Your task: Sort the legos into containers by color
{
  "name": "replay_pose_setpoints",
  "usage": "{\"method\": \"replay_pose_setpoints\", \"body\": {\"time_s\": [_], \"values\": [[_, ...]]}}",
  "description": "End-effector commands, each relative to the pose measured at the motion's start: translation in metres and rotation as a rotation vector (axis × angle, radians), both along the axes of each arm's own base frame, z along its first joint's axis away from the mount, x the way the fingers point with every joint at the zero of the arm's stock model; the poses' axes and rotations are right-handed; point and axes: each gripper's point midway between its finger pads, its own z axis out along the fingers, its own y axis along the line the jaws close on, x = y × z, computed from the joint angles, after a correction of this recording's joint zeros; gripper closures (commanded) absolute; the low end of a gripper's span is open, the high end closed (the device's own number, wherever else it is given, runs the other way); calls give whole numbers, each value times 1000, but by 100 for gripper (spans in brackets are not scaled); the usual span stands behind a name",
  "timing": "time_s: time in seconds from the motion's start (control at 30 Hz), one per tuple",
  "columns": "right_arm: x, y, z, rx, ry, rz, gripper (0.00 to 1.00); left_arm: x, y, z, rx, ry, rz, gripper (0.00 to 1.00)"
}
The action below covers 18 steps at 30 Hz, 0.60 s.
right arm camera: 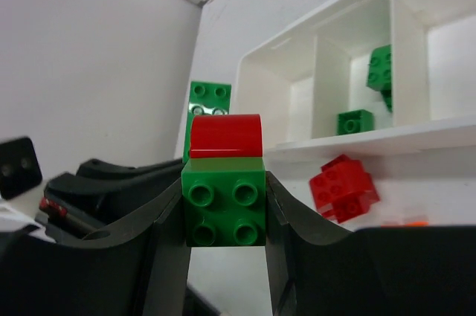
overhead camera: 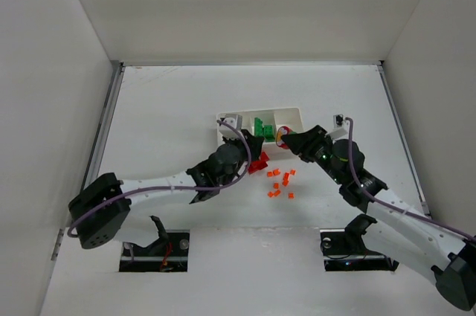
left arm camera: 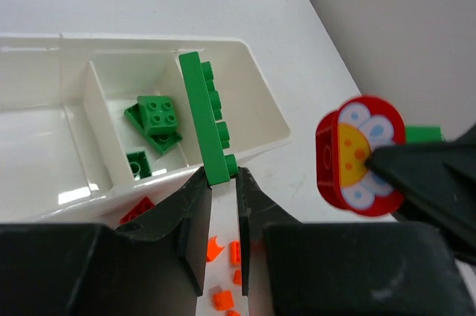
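The white tray [overhead camera: 291, 114] has three compartments. In the left wrist view its middle compartment [left arm camera: 104, 119] holds three green bricks [left arm camera: 158, 117]. My left gripper [left arm camera: 222, 176] is shut on the near end of a long green brick [left arm camera: 202, 111], which is held in the air above the tray. My right gripper [right arm camera: 224, 215] is shut on a green square brick [right arm camera: 224, 201] joined to a red flower-faced piece [left arm camera: 359, 154], held over the tray's right compartment. A red brick [overhead camera: 258, 163] lies in front of the tray. Orange bits [overhead camera: 281, 181] are scattered nearer.
The two grippers, left [overhead camera: 255, 149] and right [overhead camera: 288, 140], are close together at the tray's near side. White walls enclose the table on the left, back and right. The arm bases sit at the near edge.
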Motion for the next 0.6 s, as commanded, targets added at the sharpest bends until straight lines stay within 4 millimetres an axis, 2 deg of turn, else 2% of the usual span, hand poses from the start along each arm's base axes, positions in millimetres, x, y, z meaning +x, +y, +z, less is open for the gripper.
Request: {"method": "replay_pose_setpoints", "body": {"time_s": [0.0, 0.23, 0.43, 0.5, 0.57], "values": [[1, -20, -18, -122, -6, -62, 87, 19, -20, 15, -90, 28, -9, 92], [-6, -29, -34, -184, 4, -67, 87, 60, -40, -20, -138, 166, -15, 91], [-6, -29, -42, -199, 13, -65, 87, 72, -49, -22, -159, 189, -36, 89], [-5, -28, -45, -205, 18, -61, 87, 72, -50, -20, -159, 187, -41, 83], [-4, -26, -45, -208, 17, -55, 87, 73, -48, -21, -160, 192, -37, 72]]}}
